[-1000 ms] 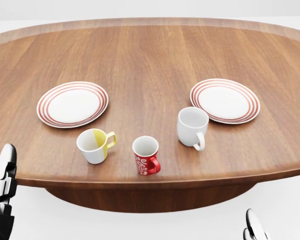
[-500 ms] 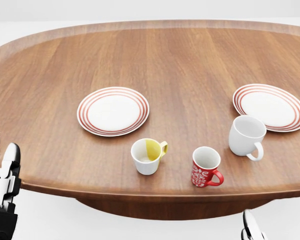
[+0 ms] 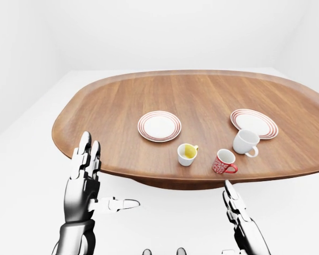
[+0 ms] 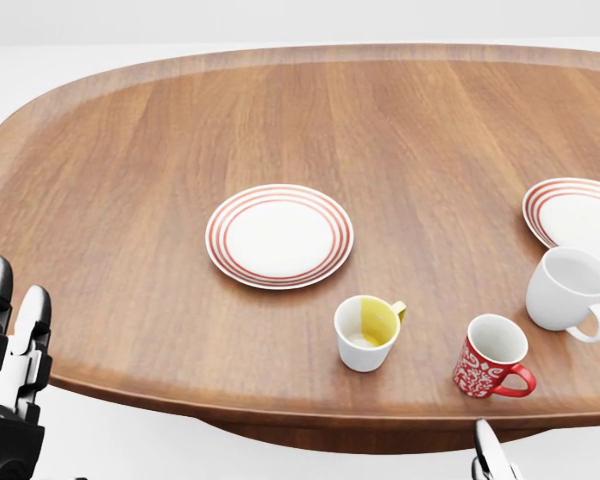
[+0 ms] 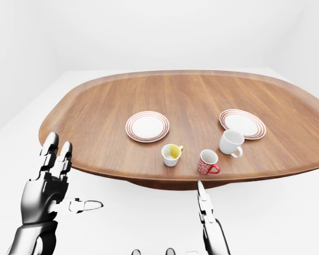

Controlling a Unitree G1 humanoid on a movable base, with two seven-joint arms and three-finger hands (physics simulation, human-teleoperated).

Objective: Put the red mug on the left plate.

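The red mug (image 4: pixel 492 358), patterned in white with its handle to the right, stands near the table's bottom edge at the right of the head view. The left plate (image 4: pixel 280 236), white with red rings, lies up and to the left of it, with nothing on it. My left hand (image 3: pixel 95 175) is open, fingers upright and thumb out, below the table's left edge and well left of the mug. My right hand (image 3: pixel 235 210) is open with straight fingers, just below the table edge under the mug. Neither hand touches anything.
A yellow-and-white mug (image 4: pixel 367 333) stands between the red mug and the left plate. A white mug (image 4: pixel 568 290) is to the red mug's upper right, beside the right plate (image 4: pixel 577 222). All rest on an oval wooden table (image 4: pixel 180 130) on a white floor.
The whole head view has shifted: plates and mugs slide to the right, so the camera has moved left. The mugs and plates keep their places on the table. My left hand's fingers show slightly higher.
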